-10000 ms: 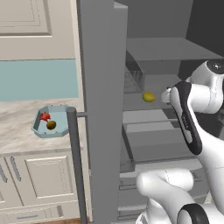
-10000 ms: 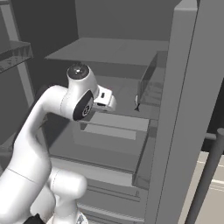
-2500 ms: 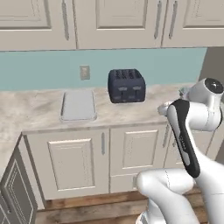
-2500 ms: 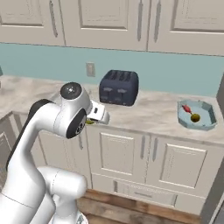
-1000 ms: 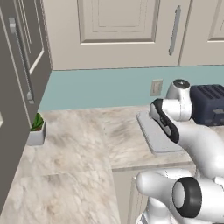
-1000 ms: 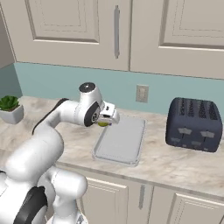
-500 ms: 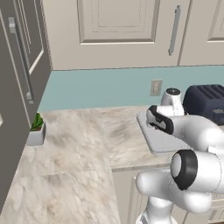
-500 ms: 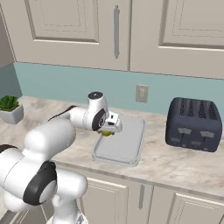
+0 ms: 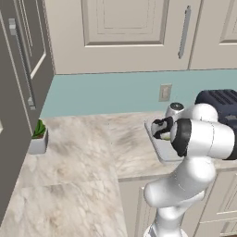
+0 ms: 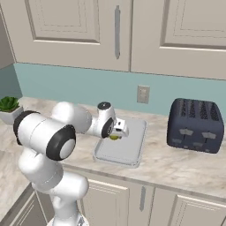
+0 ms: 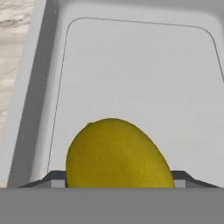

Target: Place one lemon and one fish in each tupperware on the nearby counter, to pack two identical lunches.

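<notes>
Holding the lemon [image 11: 117,154] between its fingers, my gripper [image 10: 118,131] hangs low over the near-left part of the flat light grey tupperware [image 10: 132,148], and that is the relation the coming move turns on: the container floor lies straight below the fruit, so I judge that I only need to lower a touch and let go. In the hand view the lemon sits between the two dark finger tips, with the tupperware's pale floor spreading away from it and its raised rim running along the left, and beyond that rim a strip of the marbled table [image 11: 13,48]. I cannot tell whether the fruit already touches the floor or hangs just above it.

The lemon's long axis runs roughly across the gripper's closing line, tilted a little, with its blunt end up toward the far side of the container in the hand view. The tupperware itself lies with its long axis running from the near edge of the table toward the wall. From the left base view the gripper [image 9: 160,129] shows at the container's left rim, the lemon a small yellow spot under it.

Further out to the right stands the dark navy toaster [image 10: 193,125], well apart from the container. A small potted plant [image 10: 9,109] sits far left on the table.
</notes>
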Robot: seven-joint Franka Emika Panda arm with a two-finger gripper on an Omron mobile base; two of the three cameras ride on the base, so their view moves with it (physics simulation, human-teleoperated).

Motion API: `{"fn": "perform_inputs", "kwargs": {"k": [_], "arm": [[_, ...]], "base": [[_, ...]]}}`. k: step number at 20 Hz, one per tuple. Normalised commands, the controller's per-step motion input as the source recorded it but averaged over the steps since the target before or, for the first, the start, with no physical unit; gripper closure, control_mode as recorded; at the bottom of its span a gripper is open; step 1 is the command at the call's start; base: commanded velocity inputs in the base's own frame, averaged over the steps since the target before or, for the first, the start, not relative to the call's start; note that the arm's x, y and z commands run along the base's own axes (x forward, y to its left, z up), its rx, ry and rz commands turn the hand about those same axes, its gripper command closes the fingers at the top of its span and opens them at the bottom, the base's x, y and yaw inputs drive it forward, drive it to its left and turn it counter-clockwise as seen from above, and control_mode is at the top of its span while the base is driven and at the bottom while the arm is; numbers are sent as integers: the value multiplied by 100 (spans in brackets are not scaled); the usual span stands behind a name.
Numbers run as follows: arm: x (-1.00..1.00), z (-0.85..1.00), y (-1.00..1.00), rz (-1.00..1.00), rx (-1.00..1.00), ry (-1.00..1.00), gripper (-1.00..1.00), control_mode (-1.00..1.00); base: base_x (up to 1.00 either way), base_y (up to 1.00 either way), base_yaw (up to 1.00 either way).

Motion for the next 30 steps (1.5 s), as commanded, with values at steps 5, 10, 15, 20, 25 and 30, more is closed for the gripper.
{"fn": "perform_inputs", "kwargs": {"k": [5, 10, 15, 20, 25, 30], "arm": [[41, -23, -18, 0, 0, 0, -100, -100], [7, 3, -4, 0, 0, -3, -100, -100], [-4, 34, 0, 0, 0, -7, -100, -100], [-66, 77, 0, 0, 0, -21, -100, -100], [-84, 100, 5, -4, 0, -25, -100, -100], [-100, 97, 5, -17, 0, -6, -100, -100]], "base": [[0, 0, 0], [0, 0, 0], [0, 0, 0], [0, 0, 0], [0, 0, 0], [0, 0, 0]]}}
